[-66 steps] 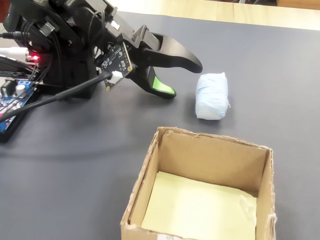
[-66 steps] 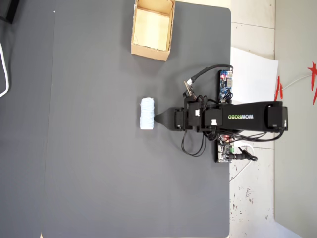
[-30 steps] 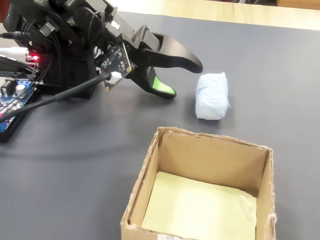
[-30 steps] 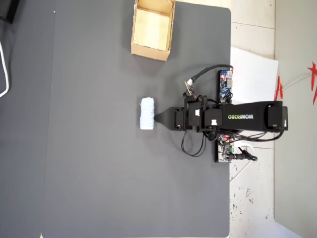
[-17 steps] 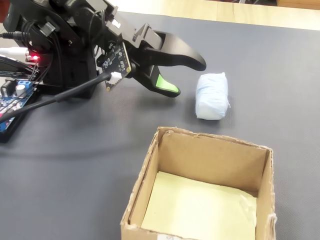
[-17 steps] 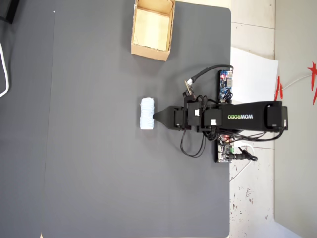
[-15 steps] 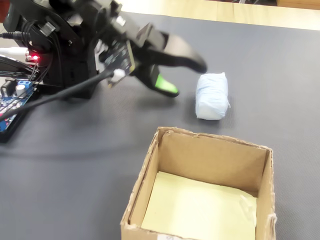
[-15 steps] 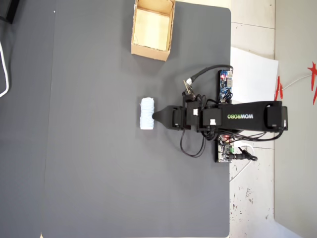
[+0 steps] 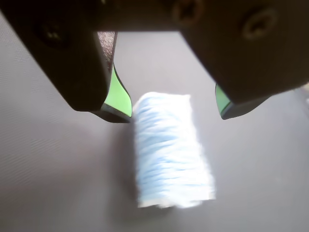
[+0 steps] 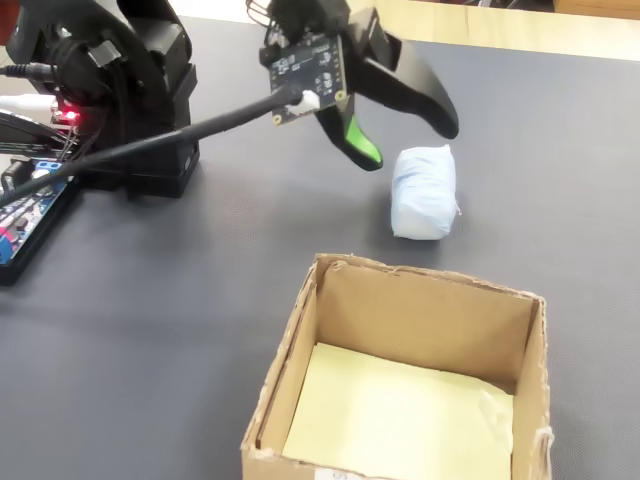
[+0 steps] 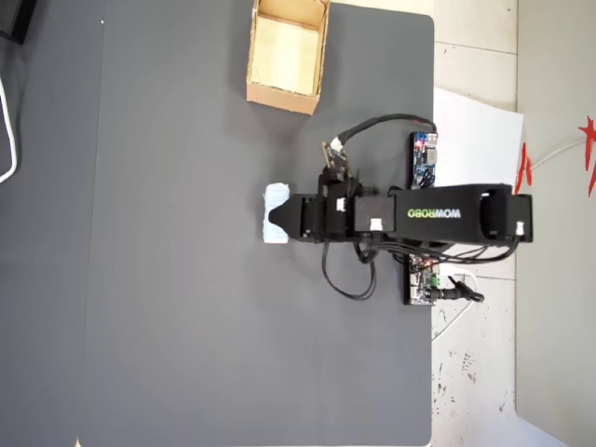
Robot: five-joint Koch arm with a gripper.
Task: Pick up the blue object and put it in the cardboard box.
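A dark grey mat (image 11: 186, 307) covers most of the tabletop in the overhead view, reaching nearly to its top and bottom edges. Off the mat's right edge, a white sheet of paper (image 11: 480, 140) lies on the pale speckled surface (image 11: 475, 372). A small circuit board (image 11: 425, 160) sits at the mat's right edge, overlapping the paper. A red mark (image 11: 587, 149) shows at the far right edge.

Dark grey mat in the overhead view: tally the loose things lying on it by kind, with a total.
Pale blue soft roll: 1
Tan cardboard box with yellowish inside: 1
Total: 2
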